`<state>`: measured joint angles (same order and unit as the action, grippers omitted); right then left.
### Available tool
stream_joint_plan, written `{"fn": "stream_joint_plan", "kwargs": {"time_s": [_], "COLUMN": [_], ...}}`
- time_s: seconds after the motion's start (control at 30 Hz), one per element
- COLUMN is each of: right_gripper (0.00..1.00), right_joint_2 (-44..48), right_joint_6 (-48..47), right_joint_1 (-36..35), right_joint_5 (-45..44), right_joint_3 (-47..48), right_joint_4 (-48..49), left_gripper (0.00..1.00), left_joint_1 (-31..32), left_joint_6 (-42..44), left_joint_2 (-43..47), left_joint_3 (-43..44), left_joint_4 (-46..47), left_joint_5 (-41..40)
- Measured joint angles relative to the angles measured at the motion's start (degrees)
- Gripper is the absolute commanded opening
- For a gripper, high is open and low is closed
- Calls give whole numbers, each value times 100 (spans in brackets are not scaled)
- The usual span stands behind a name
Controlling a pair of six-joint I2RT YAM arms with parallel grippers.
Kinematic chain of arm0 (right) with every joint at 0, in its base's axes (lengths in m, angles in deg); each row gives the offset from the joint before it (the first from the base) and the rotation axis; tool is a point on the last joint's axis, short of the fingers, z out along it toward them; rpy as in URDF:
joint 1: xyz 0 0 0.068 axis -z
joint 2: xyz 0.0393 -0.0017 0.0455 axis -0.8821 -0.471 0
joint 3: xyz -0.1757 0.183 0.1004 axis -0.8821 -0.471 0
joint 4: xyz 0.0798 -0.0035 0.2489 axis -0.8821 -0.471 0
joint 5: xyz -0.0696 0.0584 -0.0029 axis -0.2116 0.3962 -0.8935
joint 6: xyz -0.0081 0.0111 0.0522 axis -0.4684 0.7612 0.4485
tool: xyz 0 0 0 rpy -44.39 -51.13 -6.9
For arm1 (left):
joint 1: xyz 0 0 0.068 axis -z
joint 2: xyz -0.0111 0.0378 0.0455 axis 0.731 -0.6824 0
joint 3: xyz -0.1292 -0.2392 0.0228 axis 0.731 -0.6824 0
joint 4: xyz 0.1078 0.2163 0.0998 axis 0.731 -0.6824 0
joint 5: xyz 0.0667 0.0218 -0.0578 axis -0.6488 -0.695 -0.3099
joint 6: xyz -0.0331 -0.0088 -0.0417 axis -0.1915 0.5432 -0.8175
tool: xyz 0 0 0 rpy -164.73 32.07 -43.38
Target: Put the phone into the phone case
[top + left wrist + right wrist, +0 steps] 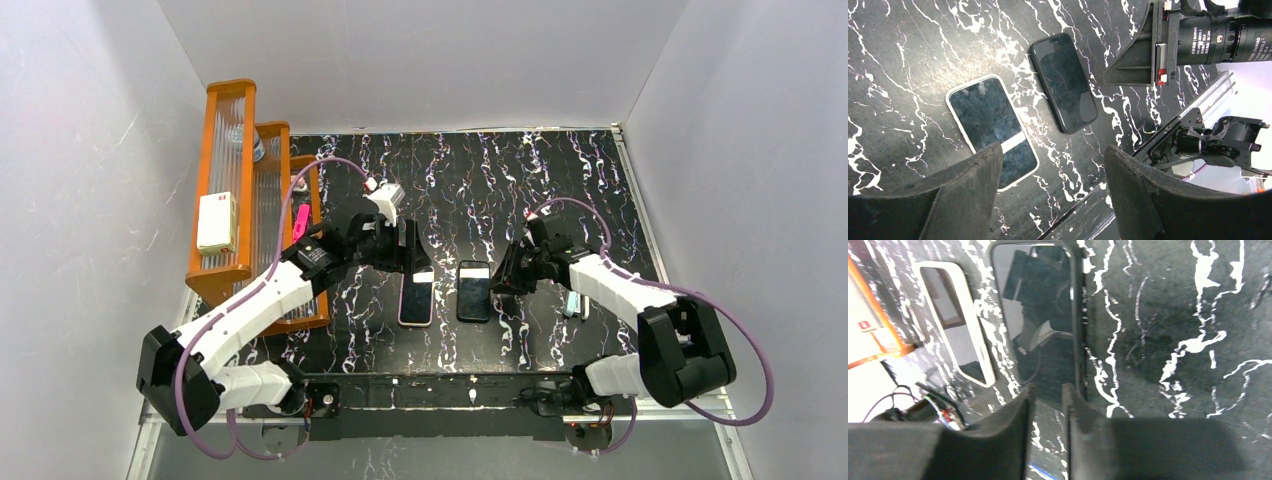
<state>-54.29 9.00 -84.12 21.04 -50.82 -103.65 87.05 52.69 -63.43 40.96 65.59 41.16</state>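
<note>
The phone point(416, 298) lies face up inside the pinkish phone case point(417, 324), which shows as a pale rim around its glossy screen. In the left wrist view the phone point(988, 125) is partly hidden by one finger point(968, 190). My left gripper point(415, 258) hovers over its far end, open, with nothing between the fingers. An all-black phone-sized piece point(474, 290) lies just to the right. My right gripper point(1048, 395) sits at that black piece's point(1040, 325) edge, its jaws a narrow gap apart and holding nothing. The case rim point(979, 347) shows at the left.
An orange rack point(240, 200) stands at the left with a white box point(216, 222) on it and a pink item point(298, 222) beside it. A small pale object point(572, 303) lies under the right forearm. White walls close in on three sides.
</note>
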Motion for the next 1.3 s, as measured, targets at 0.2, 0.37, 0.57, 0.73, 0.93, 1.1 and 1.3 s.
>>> {"fn": "stream_joint_plan", "kwargs": {"time_s": [0.2,0.37,0.57,0.73,0.93,1.1,1.3], "right_gripper": [1,1,1,1,1,6,39], "right_joint_2": [284,254,-90,-675,-955,-490,391], "right_joint_6": [52,280,426,476,527,310,131], "right_joint_1": [-264,-680,-1027,-1054,-1071,-1080,-1078], "right_joint_5": [332,588,739,726,1005,422,42], "right_joint_3": [24,-129,-240,-625,-570,-413,184], "right_joint_4": [138,577,1097,1606,1836,1176,389], "left_gripper": [83,98,98,98,98,98,98], "left_joint_1": [0,0,0,0,0,0,0], "left_joint_6": [-52,-83,-103,-107,-111,-111,-168], "left_joint_2": [186,422,533,538,538,542,544], "left_joint_3": [162,286,367,387,492,516,636], "left_joint_4": [-90,-129,-219,-260,-299,-326,-494], "left_joint_5": [-125,-271,-452,-566,-693,-798,-863]}}
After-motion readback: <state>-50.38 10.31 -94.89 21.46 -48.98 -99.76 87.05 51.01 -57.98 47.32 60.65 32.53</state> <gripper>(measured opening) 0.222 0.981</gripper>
